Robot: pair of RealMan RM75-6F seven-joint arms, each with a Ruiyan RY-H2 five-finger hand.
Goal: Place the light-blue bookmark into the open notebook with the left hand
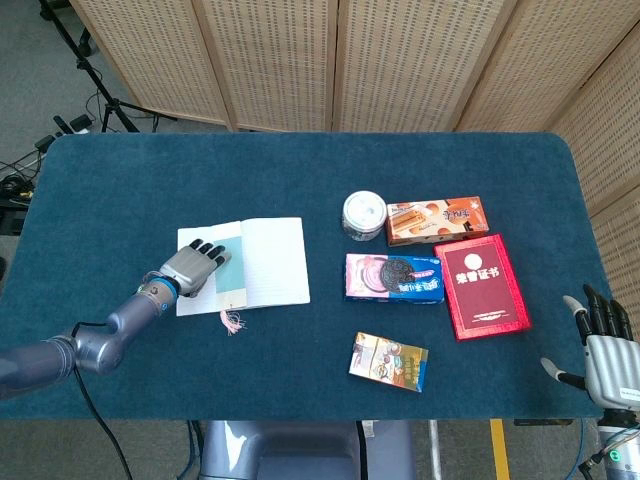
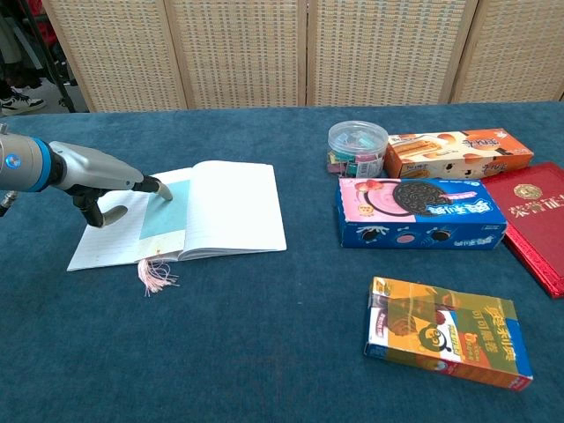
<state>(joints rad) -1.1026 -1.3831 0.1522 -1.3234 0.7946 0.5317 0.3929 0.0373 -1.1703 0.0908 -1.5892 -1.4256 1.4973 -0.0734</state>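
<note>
The open notebook [image 1: 272, 262] [image 2: 233, 207] lies left of the table's middle. The light-blue bookmark [image 1: 232, 280] [image 2: 166, 220] lies flat on its left page beside the spine. Its pink tassel [image 1: 232, 321] [image 2: 157, 275] hangs over the notebook's near edge onto the cloth. My left hand [image 1: 193, 267] [image 2: 106, 181] is over the left page with fingers stretched out. One fingertip [image 2: 164, 190] reaches the bookmark's far end, and nothing is gripped. My right hand [image 1: 608, 345] stands at the table's near right corner, fingers apart and empty; only the head view shows it.
Right of the notebook are a round clear container [image 1: 364, 215] [image 2: 357, 144], an orange biscuit box [image 1: 437, 220] [image 2: 456, 152], a blue cookie box [image 1: 394, 277] [image 2: 421, 211], a red certificate book [image 1: 485, 285] [image 2: 538, 216] and a small colourful box [image 1: 389, 361] [image 2: 448, 330] nearer the front.
</note>
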